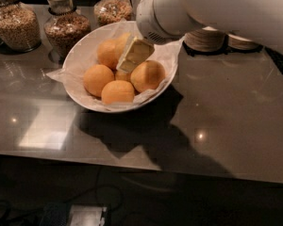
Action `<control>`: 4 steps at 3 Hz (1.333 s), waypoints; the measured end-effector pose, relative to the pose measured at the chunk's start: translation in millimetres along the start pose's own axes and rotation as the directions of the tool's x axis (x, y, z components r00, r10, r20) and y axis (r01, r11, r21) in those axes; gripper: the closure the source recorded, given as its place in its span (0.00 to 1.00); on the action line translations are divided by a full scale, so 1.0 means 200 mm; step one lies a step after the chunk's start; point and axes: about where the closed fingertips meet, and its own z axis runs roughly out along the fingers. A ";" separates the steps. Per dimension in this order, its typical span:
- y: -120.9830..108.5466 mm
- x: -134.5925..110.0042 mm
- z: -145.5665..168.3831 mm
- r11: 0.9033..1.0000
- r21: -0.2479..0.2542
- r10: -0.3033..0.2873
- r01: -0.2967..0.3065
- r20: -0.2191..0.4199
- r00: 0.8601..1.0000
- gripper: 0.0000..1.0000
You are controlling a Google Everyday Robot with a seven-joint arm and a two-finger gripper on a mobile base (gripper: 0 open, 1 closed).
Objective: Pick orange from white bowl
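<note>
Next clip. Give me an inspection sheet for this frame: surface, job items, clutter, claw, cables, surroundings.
Surface: glossy grey counter, showing light reflections and the bowl's shadow.
Job's things: white bowl with a crinkled paper liner, holding about five oranges.
Clutter: glass jars of grain behind the bowl; stacked dishes at the back right.
Grippers: claw over the bowl and its oranges; white arm above it.
Cables: what looks like a dark cord on the floor below the counter.
Surroundings: dark floor; small grey box at the bottom edge.
</note>
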 end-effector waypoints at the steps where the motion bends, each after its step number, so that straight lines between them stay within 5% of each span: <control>1: 0.01 0.02 0.00 0.999 -0.049 -0.014 0.012 -0.047 0.999 0.00; 2: 0.01 0.02 0.00 0.999 -0.049 -0.014 0.011 -0.047 0.999 0.00; 3: 0.02 0.05 0.08 0.990 -0.139 0.001 -0.007 -0.048 0.999 0.00; 4: 0.07 -0.01 0.20 0.963 -0.270 -0.012 -0.013 -0.090 0.996 0.00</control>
